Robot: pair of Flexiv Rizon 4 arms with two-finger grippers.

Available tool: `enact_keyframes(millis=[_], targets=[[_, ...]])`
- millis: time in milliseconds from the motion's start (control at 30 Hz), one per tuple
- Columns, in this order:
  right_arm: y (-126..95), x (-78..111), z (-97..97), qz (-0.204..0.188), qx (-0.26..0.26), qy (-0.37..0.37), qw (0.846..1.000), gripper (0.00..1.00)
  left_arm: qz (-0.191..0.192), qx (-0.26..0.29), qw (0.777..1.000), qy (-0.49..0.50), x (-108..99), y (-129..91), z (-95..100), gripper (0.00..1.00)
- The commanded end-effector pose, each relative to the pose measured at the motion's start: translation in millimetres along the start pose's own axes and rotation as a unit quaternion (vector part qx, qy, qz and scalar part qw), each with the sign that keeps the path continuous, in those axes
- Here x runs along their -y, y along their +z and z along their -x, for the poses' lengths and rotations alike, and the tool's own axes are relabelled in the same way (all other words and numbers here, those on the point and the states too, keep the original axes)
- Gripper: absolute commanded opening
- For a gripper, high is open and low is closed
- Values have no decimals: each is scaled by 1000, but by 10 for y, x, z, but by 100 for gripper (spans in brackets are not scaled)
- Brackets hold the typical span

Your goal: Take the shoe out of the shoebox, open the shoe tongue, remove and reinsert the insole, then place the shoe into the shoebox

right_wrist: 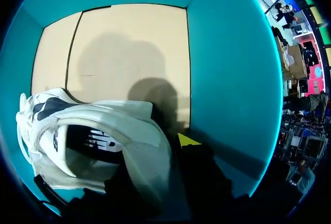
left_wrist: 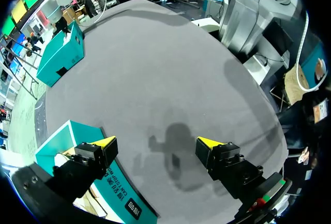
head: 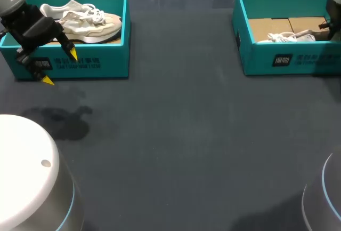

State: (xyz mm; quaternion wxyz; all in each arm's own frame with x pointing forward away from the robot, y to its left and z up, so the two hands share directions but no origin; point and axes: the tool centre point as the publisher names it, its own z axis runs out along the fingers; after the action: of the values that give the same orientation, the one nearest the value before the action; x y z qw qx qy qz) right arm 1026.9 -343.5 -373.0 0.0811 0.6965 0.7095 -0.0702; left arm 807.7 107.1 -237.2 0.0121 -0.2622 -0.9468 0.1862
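Closest up, under the right wrist, a white sneaker with a black-lined opening (right_wrist: 88,136) lies inside the right-hand teal cardboard shoebox (right_wrist: 227,69), its collar right against the right hand (right_wrist: 186,141). Whether that hand is clamped on it cannot be told. Two teal shoeboxes stand along the far edge of the dark grey worktop (head: 176,135), well apart, with a broad stretch of worktop between them. Shoes number two as well: the second, a cream sneaker with white laces (head: 88,23), sits in the left-hand shoebox (head: 106,65). The left hand (head: 59,68) hangs tilted at that box's front wall, spread apart and holding nothing, one tip above the wall, the other out over the worktop.
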Motion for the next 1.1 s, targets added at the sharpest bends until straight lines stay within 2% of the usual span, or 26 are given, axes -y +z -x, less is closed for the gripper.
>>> enact_keyframes(millis=[33,333,433,533,667,833,1100], targets=[[53,-53,-13,-7,-2,-1,1000,0,1,0,1000,0,0,-3,-12,100],[104,-55,7,-16,-6,3,1000,0,1,0,1000,0,0,-3,-12,100],[74,-39,33,-15,-6,6,1000,20,1,0,1000,0,0,-3,-12,100],[56,-27,49,-14,-6,8,1000,29,1,0,1000,0,0,-3,-12,100],[40,-8,48,-13,-6,10,1000,32,1,0,1000,0,0,-3,-12,100],[15,11,33,-13,-6,11,1000,44,1,0,1000,0,0,-3,-12,100],[-95,21,14,-5,-11,11,1000,51,1,0,1000,0,0,-3,-12,100]])
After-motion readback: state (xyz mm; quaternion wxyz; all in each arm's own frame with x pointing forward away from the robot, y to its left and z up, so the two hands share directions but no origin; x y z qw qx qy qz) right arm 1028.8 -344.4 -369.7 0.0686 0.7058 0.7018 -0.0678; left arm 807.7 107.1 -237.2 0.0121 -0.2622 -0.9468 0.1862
